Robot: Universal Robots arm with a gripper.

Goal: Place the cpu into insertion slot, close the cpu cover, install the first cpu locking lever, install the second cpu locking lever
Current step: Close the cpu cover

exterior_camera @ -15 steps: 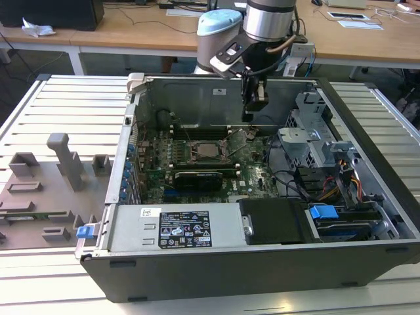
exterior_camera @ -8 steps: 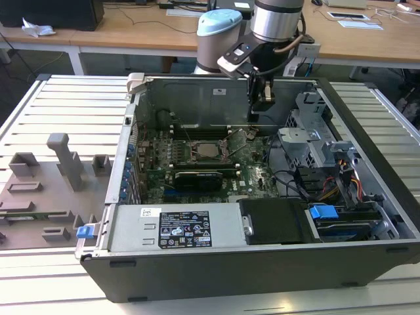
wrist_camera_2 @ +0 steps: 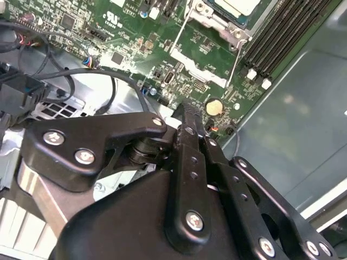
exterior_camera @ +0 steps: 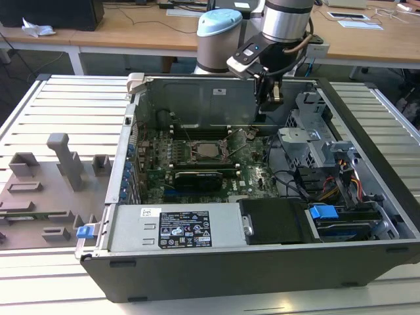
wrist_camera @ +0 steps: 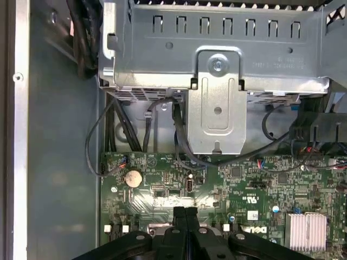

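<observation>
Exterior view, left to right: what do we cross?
Grey fixture tray → blue latch → cpu → gripper → blue drive tab.

Reaches steeply down with the arm [exterior_camera: 285,29], wrist bent, points the gripper [exterior_camera: 270,98] downward, holds both fingers [wrist_camera: 179,216] pressed flat together in the first wrist view.
</observation>
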